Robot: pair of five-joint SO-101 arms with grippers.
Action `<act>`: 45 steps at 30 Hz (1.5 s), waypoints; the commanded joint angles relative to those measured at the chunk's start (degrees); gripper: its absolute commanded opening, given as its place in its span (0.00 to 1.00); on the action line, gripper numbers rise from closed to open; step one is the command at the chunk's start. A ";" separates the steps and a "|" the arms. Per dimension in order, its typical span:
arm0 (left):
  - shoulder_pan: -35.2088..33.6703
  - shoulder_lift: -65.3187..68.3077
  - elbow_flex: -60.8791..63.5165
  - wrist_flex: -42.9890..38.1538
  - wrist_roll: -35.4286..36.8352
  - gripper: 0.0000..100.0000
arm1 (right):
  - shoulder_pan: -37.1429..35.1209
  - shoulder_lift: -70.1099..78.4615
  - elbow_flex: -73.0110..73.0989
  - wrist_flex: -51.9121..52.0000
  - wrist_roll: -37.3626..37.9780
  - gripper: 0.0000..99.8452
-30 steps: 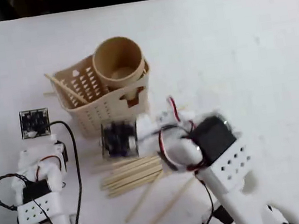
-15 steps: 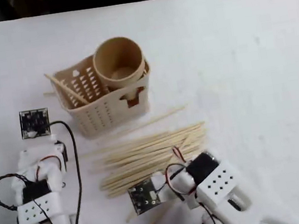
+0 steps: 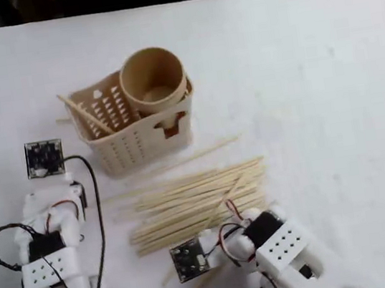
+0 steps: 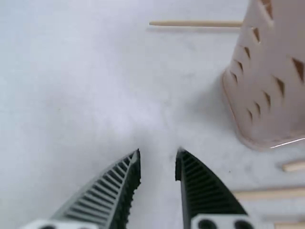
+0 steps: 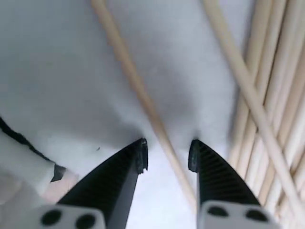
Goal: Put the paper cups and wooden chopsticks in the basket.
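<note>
Right gripper (image 5: 167, 149) part open, straddling loose chopstick (image 5: 137, 86), gripping nothing. Left gripper (image 4: 157, 155) part open, empty, beside basket (image 4: 267, 81). Cup (image 3: 152, 77) in basket.

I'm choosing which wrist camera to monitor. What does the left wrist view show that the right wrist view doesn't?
Left wrist view: the left end effector, open over the table, and a corner of the basket with a few chopsticks lying by it. Right wrist view: the right end effector, open, a loose chopstick running between its jaws, beside the pile of chopsticks. Both: the table, with chopsticks on it.
</note>
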 commanded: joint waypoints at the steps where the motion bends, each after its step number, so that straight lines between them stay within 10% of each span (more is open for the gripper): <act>1: 0.66 0.31 -0.26 -1.67 -0.62 0.14 | -0.66 0.40 0.53 -2.07 -2.73 0.09; 11: 0.66 0.31 -0.26 -1.67 -0.62 0.14 | 1.10 -0.13 -5.98 -0.84 -12.84 0.02; 26: 0.57 0.31 -0.26 -1.67 -0.70 0.14 | 5.49 0.57 -57.76 16.48 -29.54 0.02; 45: 0.66 0.31 -0.26 -1.67 -0.70 0.14 | 3.03 40.31 -92.92 -26.68 -74.55 0.02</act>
